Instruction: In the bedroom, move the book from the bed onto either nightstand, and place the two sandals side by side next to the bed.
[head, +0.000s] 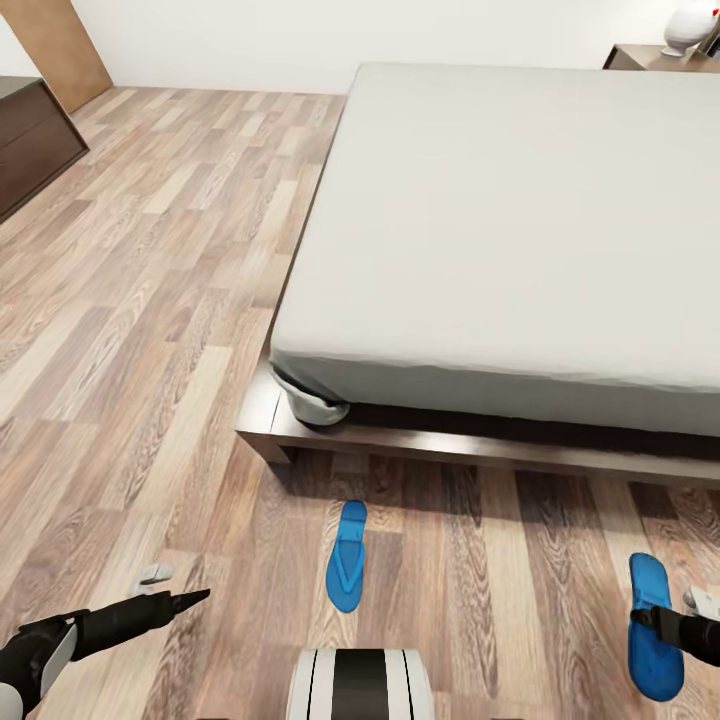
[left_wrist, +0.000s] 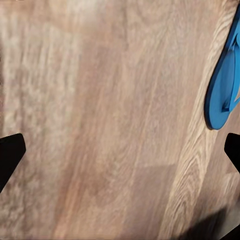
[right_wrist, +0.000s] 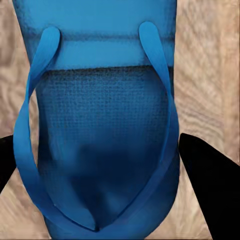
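While the right gripper holds one blue sandal off the floor, fingers apart on either side of it, the step in hand looks like carrying that sandal toward the other. The other sandal lies well apart, near the foot of the bed. The left gripper hovers spread over bare floor beside it. Next, lower the held sandal beside the other and open.

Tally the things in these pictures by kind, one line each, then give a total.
Blue sandals: 2, one at mid floor, the other held in the right gripper
Beds: 1
Nightstands: 1
Lamps: 1
Dressers: 1
Total: 6
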